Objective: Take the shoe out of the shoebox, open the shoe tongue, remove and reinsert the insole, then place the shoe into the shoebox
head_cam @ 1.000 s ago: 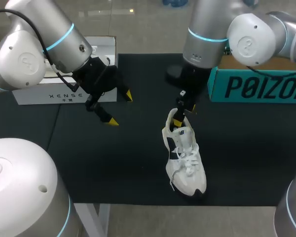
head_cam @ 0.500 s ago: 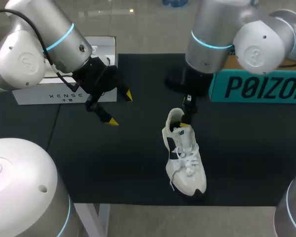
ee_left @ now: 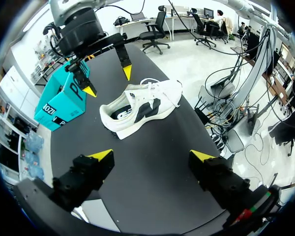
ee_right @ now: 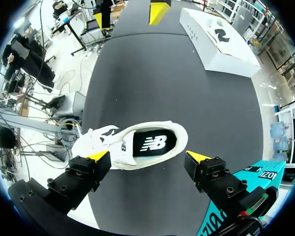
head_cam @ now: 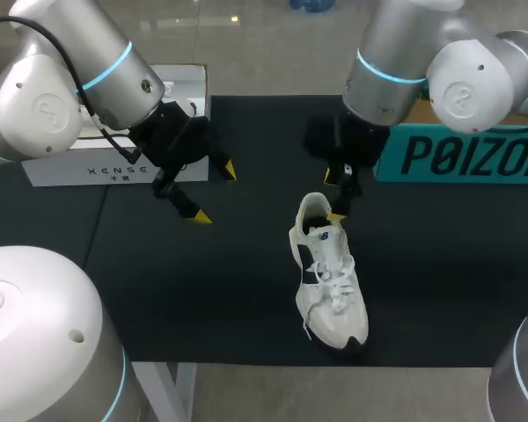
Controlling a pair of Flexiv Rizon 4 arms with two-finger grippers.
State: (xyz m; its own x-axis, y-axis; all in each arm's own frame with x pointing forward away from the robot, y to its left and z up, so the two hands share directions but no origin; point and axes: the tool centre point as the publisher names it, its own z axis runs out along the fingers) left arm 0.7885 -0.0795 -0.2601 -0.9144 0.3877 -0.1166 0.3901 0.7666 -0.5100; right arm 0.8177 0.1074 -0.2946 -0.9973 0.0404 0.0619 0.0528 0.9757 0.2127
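A white sneaker (head_cam: 330,281) stands on its sole on the black mat (head_cam: 202,290), out of any box, toe toward the front edge. In the right wrist view its heel opening and dark insole (ee_right: 155,142) lie just ahead of my right gripper (ee_right: 148,156), which is open and holds nothing. From the head view, that gripper (head_cam: 334,199) hangs over the heel. My left gripper (head_cam: 216,192) is open and empty, off to the shoe's left, next to the white box. In the left wrist view the shoe (ee_left: 137,108) lies well ahead of the left gripper (ee_left: 151,156).
A white shoebox (head_cam: 79,163) sits at the mat's back left, also seen as the white shoebox (ee_right: 219,42). A teal box (head_cam: 458,154) stands at the back right, close behind my right arm. Bare mat lies between the shoe and my left gripper.
My right gripper has pulled back from the shoe's heel, rising and shifting a little to the right. The shoe and my left arm have stayed put.
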